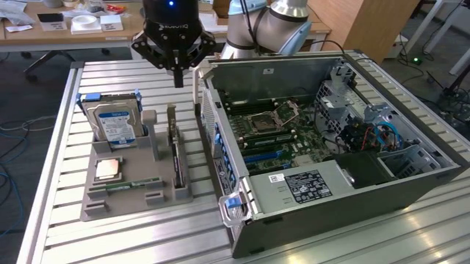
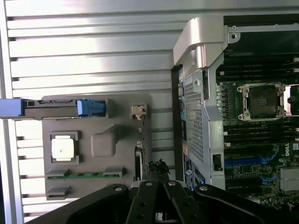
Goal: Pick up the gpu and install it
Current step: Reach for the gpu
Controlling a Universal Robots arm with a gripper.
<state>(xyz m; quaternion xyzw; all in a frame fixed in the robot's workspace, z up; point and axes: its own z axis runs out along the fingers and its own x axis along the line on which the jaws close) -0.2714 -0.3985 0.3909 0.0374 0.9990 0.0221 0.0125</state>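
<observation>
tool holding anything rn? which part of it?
Nothing held. The tool hangs shut above the grey parts tray, clear of the thin dark-edged gpu card standing in its slot.

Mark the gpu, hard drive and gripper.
gpu (image 1: pixel 177 159), exterior view, upper edge of the upright card.
hard drive (image 1: pixel 116 122), exterior view, its blue-white label.
gripper (image 1: pixel 178 81), exterior view, shut fingertips.

The gpu (image 1: pixel 175 151) stands edge-on in its holder (image 1: pixel 136 190); its face is not visible. In the wrist view, the tool (image 2: pixel 159 169) body covers one end of the gpu. The picture edge crops the hard drive (image 2: pixel 51 103) and computer case (image 2: pixel 198 121). Text on the power-supply label (image 1: pixel 307 185) is illegible.
</observation>
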